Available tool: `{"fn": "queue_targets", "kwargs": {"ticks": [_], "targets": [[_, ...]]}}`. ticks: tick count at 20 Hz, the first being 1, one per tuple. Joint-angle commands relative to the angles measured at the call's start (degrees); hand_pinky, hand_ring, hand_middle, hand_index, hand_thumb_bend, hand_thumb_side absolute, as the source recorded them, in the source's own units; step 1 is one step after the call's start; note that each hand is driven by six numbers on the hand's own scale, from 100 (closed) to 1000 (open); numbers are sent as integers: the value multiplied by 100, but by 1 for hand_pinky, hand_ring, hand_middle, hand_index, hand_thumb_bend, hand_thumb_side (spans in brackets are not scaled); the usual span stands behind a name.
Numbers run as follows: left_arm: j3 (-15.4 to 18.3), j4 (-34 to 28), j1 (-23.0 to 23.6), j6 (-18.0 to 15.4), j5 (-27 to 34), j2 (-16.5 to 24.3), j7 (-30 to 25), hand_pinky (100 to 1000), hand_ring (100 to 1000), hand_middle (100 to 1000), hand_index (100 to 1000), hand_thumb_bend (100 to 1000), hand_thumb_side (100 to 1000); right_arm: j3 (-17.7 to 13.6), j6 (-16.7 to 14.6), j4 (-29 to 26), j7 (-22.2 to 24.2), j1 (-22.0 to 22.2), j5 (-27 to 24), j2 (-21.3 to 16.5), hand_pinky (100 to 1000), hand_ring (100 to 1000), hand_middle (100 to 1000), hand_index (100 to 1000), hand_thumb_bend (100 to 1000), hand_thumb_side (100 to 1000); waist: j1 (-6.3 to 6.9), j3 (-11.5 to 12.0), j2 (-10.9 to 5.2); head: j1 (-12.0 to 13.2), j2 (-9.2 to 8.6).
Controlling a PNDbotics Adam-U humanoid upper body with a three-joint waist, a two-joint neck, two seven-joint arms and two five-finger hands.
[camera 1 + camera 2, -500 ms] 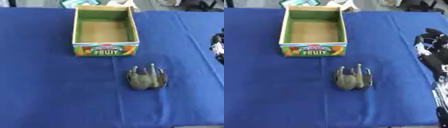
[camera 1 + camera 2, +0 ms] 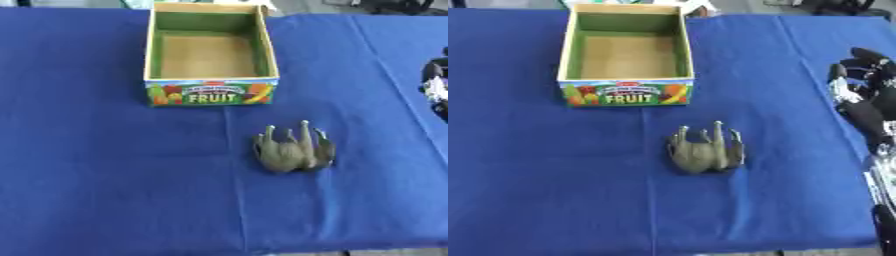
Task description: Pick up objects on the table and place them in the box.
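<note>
While my right hand [image 2: 866, 95] hangs over the table's [image 2: 518, 175] right edge, fingers curled and holding nothing, the greenish spiky object [image 2: 704, 150] lies on the blue cloth, near the open FRUIT box [image 2: 626, 95] and apart from it.

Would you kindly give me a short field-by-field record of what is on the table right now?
surface: blue cloth
box: open FRUIT box at the far middle, nothing visible inside
object: grey-green toy with prongs pointing up, on the cloth nearer than the box, slightly right of it
toy and box: apart
right hand: at the right edge, level with the gap between box and toy, touching neither; fingers unclear
left hand: not in view
</note>
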Motion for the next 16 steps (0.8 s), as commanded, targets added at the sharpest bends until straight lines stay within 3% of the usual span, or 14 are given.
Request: {"fn": "queue_targets", "kwargs": {"ticks": [1,5,10,16], "targets": [[9,-104,-47,0,20,57,-3,478,599,572,657,497,663,-29,-3,-127,11,-61,25,-195,565,689,651,800,225,270,11,-2,-102,-7,33],[1,-105,-48,-1,23,52,-11,477,599,572,657,497,664,35,-4,-132,81,-96,62,-305,567,694,656,804,238,270,11,14,-104,-28,30],[-10,-108,-53,-2,20,61,-23,477,599,572,657,496,663,234,-46,-124,372,-202,275,-740,585,721,681,815,289,284,-10,38,-120,-59,26],[-32,-107,-56,-4,17,71,-50,477,599,572,656,496,663,531,-234,-161,973,-401,704,-1360,654,800,765,857,437,321,-30,68,-144,-96,22]]}}
